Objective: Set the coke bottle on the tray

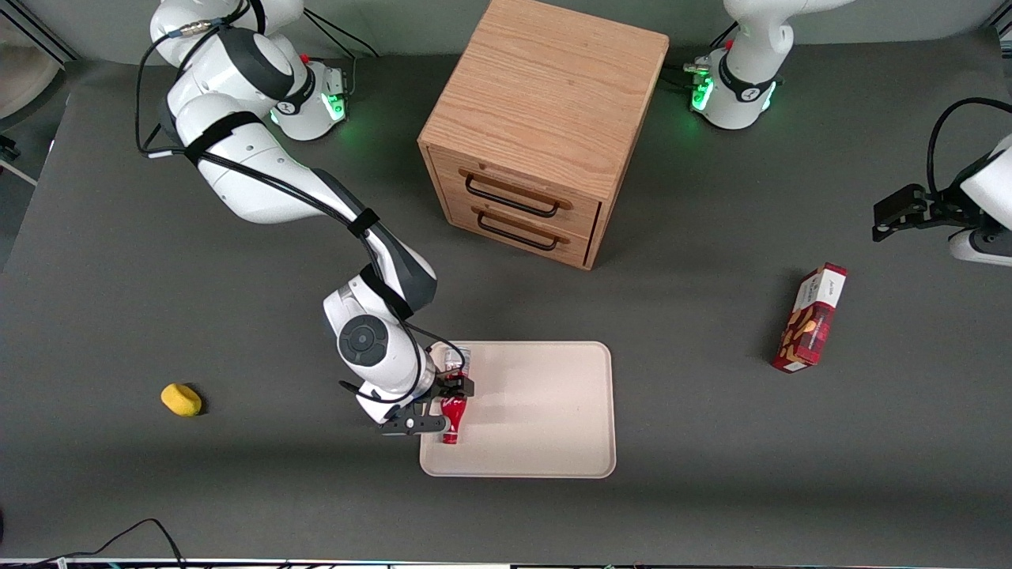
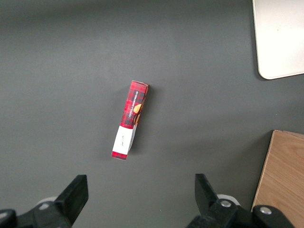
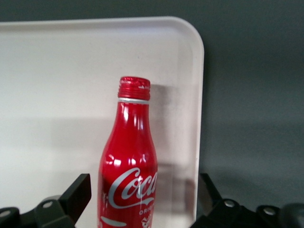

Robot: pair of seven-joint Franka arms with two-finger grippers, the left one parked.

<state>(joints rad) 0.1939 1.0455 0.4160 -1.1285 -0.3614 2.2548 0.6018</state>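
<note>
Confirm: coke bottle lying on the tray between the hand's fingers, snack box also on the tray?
Not quite. The coke bottle does lie on the tray at the hand, but the snack box sits on the table toward the parked arm's end, per the front view.

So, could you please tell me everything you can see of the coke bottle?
The coke bottle is slim, glossy red metal by its look, with white script lettering, a silver ring under its ribbed red cap and a clear silvery base. It lies crosswise over the tray, at the edge toward the working arm's end, cap nearer the front camera. The gripper straddles its body, fingers either side and open; whether they touch it is unclear.
</note>
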